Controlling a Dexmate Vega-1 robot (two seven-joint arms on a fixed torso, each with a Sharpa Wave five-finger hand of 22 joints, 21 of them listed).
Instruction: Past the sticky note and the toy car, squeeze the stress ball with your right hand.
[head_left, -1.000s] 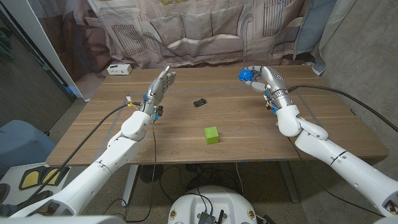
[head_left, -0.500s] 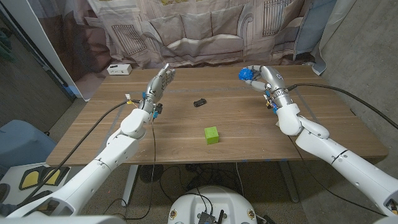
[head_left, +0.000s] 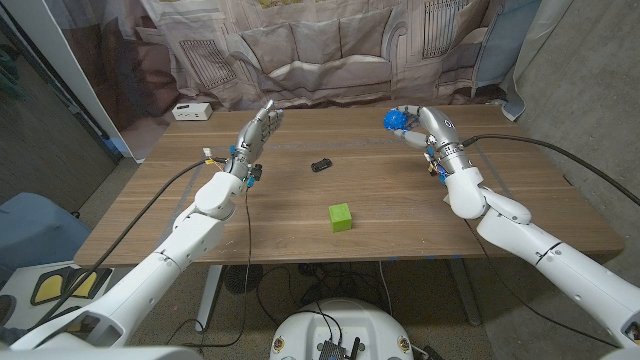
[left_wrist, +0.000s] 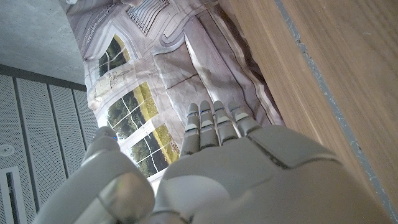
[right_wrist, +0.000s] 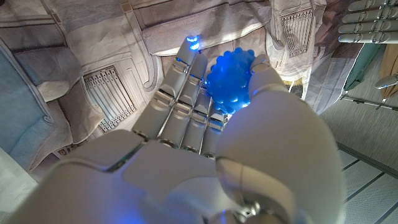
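- So my right hand (head_left: 418, 122) is up at the far right part of the wooden table (head_left: 400, 200), with its fingers wrapped around the blue stress ball (head_left: 396, 120). It's got little bumps all over it.
- From my right wrist, the ball (right_wrist: 229, 73) sits tucked between the fingers (right_wrist: 186, 87) and the thumb, which presses on it from the other side. So yeah, it's properly grasped.
- The ball is lifted well off the table.
- My left hand (head_left: 255, 135) is raised over the far left side of the table, fingers straight and close together, holding nothing. Same deal from the left wrist (left_wrist: 211, 168): fingers stretched out toward the printed curtain (left_wrist: 155, 81) behind the table.
- The small black toy car (head_left: 321, 164) sits about mid-table, between my two hands and apart from both.
- The green sticky note block (head_left: 340, 217) is nearer to me than the car, well away from the ball.
- There's also a white box (head_left: 191, 111) at the far left corner of the table.
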